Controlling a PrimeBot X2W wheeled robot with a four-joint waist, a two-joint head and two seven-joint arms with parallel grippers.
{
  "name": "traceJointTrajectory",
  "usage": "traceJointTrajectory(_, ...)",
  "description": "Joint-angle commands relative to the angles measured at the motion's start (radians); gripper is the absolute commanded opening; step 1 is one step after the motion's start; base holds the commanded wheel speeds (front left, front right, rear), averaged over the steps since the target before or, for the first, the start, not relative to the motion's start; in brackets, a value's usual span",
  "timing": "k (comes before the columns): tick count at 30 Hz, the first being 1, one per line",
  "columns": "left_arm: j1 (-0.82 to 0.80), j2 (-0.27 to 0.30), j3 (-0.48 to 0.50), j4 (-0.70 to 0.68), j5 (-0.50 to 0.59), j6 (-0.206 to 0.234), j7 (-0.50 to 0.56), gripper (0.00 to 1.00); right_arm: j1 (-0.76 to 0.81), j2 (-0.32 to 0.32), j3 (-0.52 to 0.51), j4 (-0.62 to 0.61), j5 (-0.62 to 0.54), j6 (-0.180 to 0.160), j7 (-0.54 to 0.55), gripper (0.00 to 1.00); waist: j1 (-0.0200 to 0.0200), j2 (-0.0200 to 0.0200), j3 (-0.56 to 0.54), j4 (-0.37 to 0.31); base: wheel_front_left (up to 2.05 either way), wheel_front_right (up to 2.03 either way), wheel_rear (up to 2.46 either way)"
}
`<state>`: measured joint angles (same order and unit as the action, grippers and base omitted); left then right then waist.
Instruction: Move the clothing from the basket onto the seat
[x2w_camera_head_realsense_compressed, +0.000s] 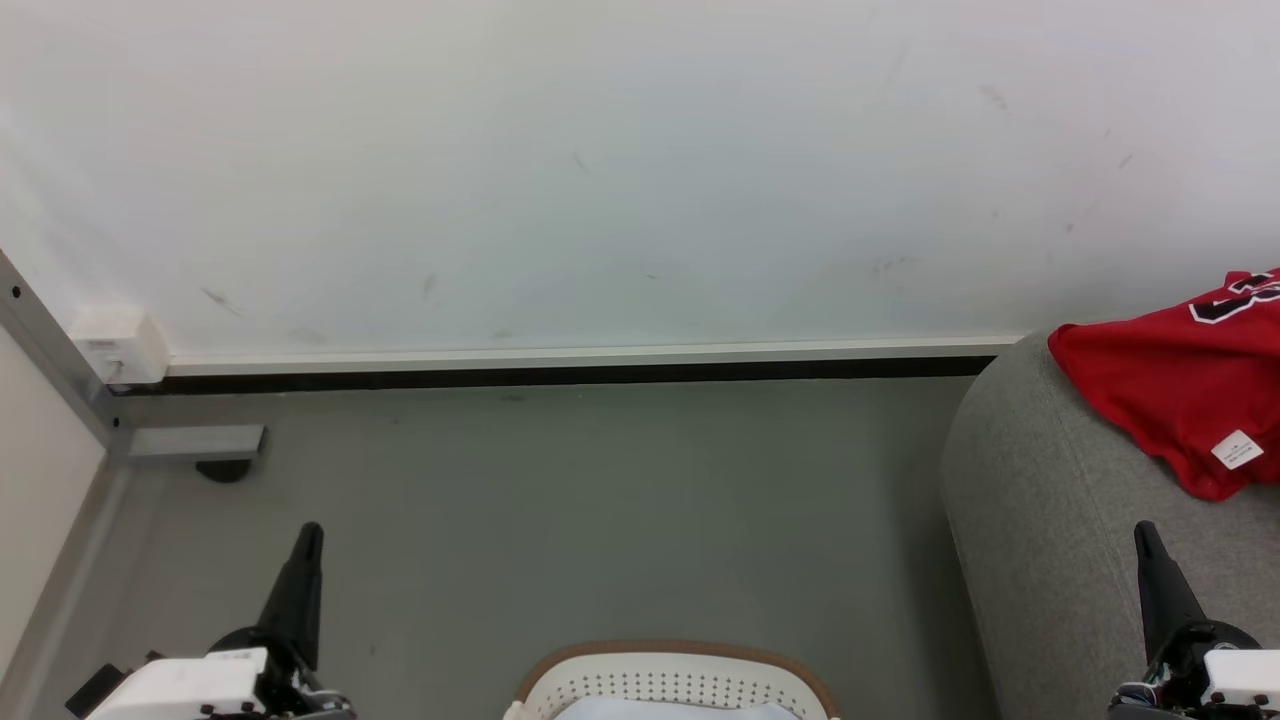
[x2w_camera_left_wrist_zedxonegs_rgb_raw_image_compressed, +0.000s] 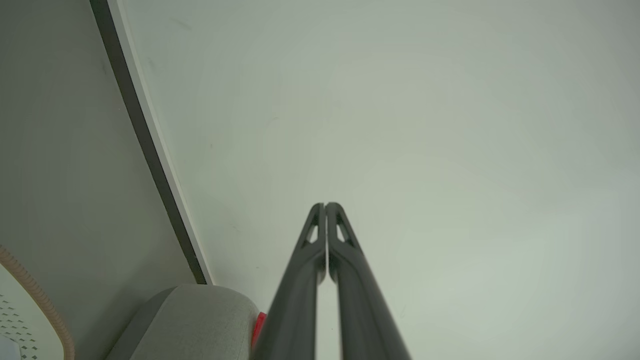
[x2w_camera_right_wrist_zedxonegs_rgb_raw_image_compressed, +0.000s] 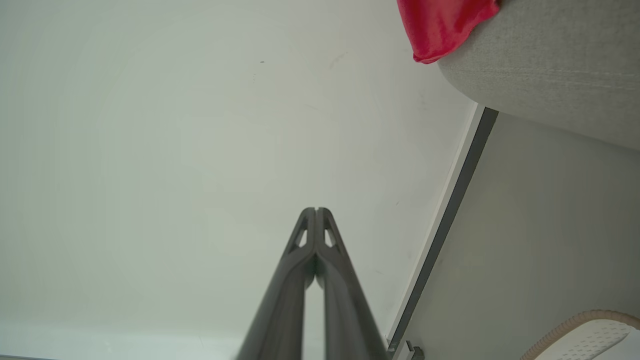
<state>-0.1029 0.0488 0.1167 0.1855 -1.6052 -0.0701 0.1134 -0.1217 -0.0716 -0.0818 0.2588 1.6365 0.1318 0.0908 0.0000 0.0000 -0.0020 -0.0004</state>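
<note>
Jersey (x2w_camera_head_realsense_compressed: 1160, 390): bright red sports jersey with a white tag (x2w_camera_head_realsense_compressed: 1237, 449), draped on the big light-grey fabric seat (x2w_camera_head_realsense_compressed: 1040, 540), over its rounded edge
Basket (x2w_camera_head_realsense_compressed: 680, 652): cream perforated plastic, brown rim, on the floor (x2w_camera_head_realsense_compressed: 600, 500) beside the seat
Left gripper (x2w_camera_left_wrist_zedxonegs_rgb_raw_image_compressed: 325, 205): fingers pressed together, nothing in them
Right gripper (x2w_camera_right_wrist_zedxonegs_rgb_raw_image_compressed: 316, 210): same deal, tips touching, empty

brightly and evenly lit in soft, diffuse light; direction hard to tell. evenly exposed across the white wall (x2w_camera_head_realsense_compressed: 600, 180), with small scuff marks plainly legible. faint, soft-edged shading on the floor (x2w_camera_head_realsense_compressed: 600, 500) close against the seat (x2w_camera_head_realsense_compressed: 1040, 520). crisp throughout the head view, with the red clothing (x2w_camera_head_realsense_compressed: 1160, 390) richly saturated. in the wrist views, duller and grey-green on the same wall, soft on the near shafts of the left gripper (x2w_camera_left_wrist_zedxonegs_rgb_raw_image_compressed: 325, 205) and the right gripper (x2w_camera_right_wrist_zedxonegs_rgb_raw_image_compressed: 316, 210), sharper at their tips, with the skirting (x2w_camera_left_wrist_zedxonegs_rgb_raw_image_compressed: 150, 150) slightly bowed by wide-angle distortion.
</note>
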Motion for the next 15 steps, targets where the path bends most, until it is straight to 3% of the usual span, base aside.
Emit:
traceJointTrajectory(1,-0.008,0.001,0.003,-0.003,-0.012,-0.003,0.004,0.00,-0.008,-0.011,0.000,-0.004,0.011,-0.002,-0.003,0.00,0.0000,0.0000,0.000,0.000,0.00,0.00,0.00)
traceJointTrajectory(15,-0.008,0.002,0.003,-0.003,-0.012,-0.003,0.004,0.00,-0.007,-0.014,0.006,-0.005,0.017,-0.002,-0.008,0.00,0.0000,0.0000,0.000,0.000,0.00,0.00,0.00)
